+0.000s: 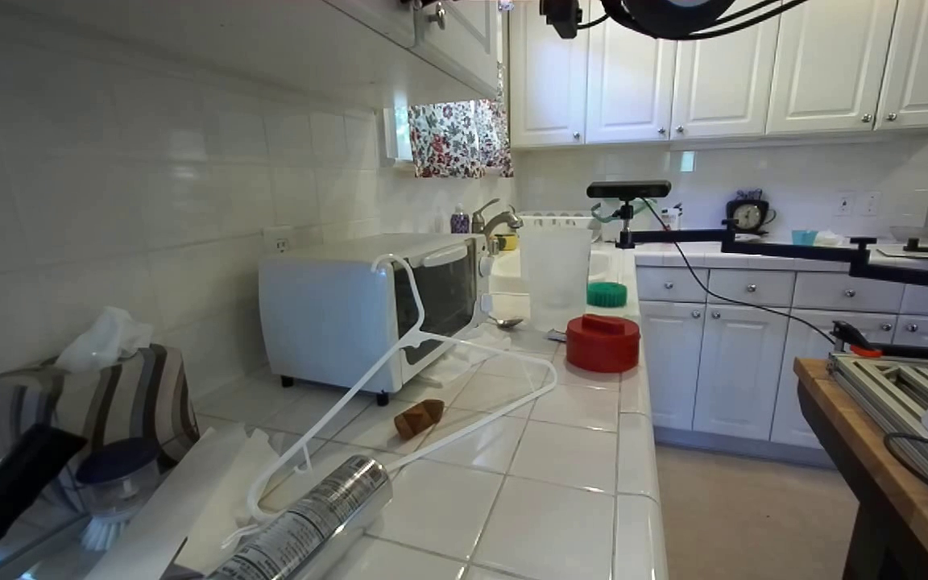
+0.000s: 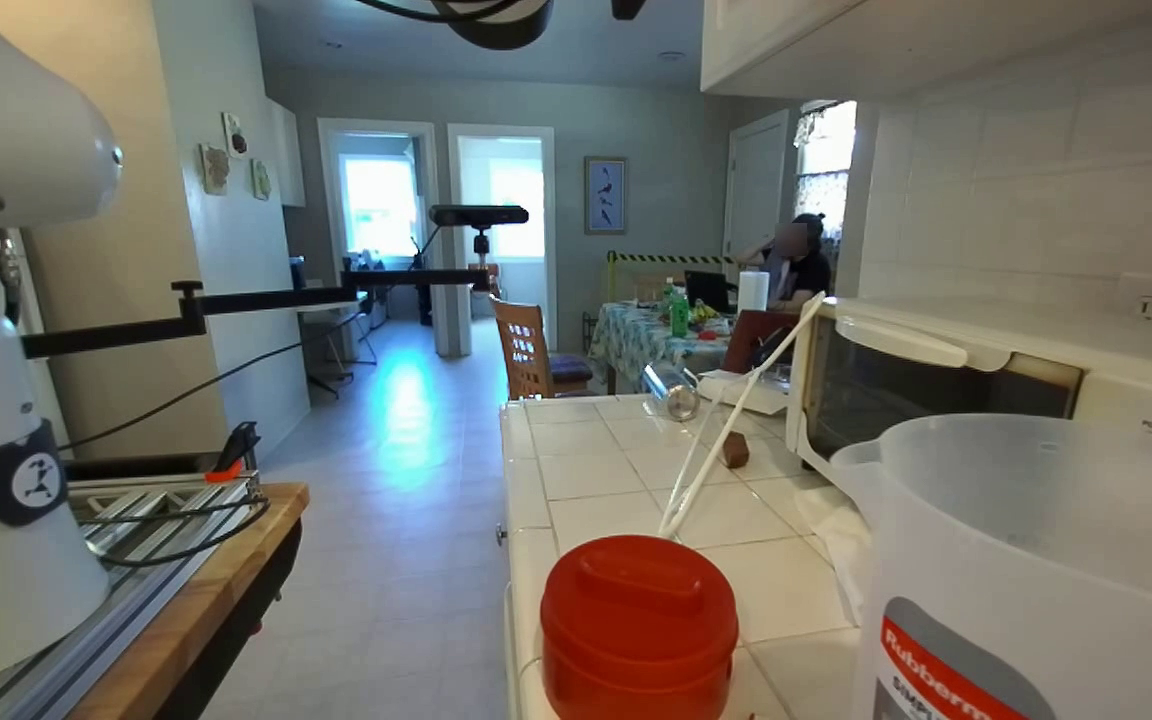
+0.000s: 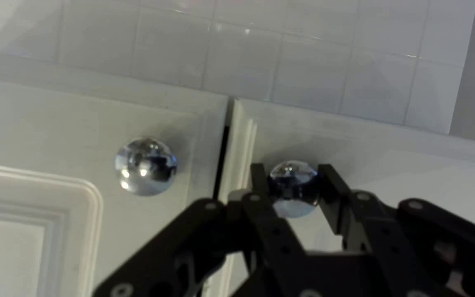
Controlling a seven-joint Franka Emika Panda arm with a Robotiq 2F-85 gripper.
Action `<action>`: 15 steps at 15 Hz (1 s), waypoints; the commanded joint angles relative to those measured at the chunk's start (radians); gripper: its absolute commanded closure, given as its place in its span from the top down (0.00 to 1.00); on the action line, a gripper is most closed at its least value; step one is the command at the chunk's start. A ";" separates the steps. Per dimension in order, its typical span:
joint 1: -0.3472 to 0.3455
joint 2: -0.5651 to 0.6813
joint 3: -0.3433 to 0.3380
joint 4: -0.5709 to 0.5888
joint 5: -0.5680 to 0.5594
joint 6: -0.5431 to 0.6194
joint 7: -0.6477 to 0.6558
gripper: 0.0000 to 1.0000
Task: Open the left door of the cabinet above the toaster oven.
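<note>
The white cabinet [image 1: 464, 40] hangs above the toaster oven [image 1: 327, 306]; both also show in an exterior view, the cabinet [image 2: 786, 45] at top right and the oven [image 2: 921, 390] below. The wrist view seems upside down, with the wall tiles at the top. There, two white doors meet at a narrow dark gap. My gripper [image 3: 292, 171] has its black fingers on both sides of the shiny knob [image 3: 293, 192] right of the gap, touching it. This seems to be the left door [image 3: 386, 165], closed. The other door's knob [image 3: 146, 167] is free.
Part of the arm [image 1: 673, 16] crosses the top of both exterior views. A white hanger [image 1: 504, 350] leans by the oven. A red container [image 1: 602, 344], a clear pitcher [image 1: 557, 274] and a spray can [image 1: 311, 519] stand or lie on the tiled counter. A camera arm [image 1: 794, 248] reaches towards the counter.
</note>
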 commanded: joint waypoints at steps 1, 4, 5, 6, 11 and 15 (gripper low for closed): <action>0.059 -0.042 -0.047 -0.051 -0.016 0.041 0.029 0.10; 0.125 -0.064 -0.104 -0.090 -0.032 0.029 0.044 0.10; 0.151 -0.075 -0.126 -0.104 -0.037 0.023 0.048 0.10; 0.179 -0.085 -0.149 -0.118 -0.041 0.022 0.051 0.10; 0.336 -0.148 -0.270 -0.187 -0.050 -0.002 0.047 0.10; 0.415 -0.185 -0.321 -0.221 -0.041 -0.018 0.034 0.10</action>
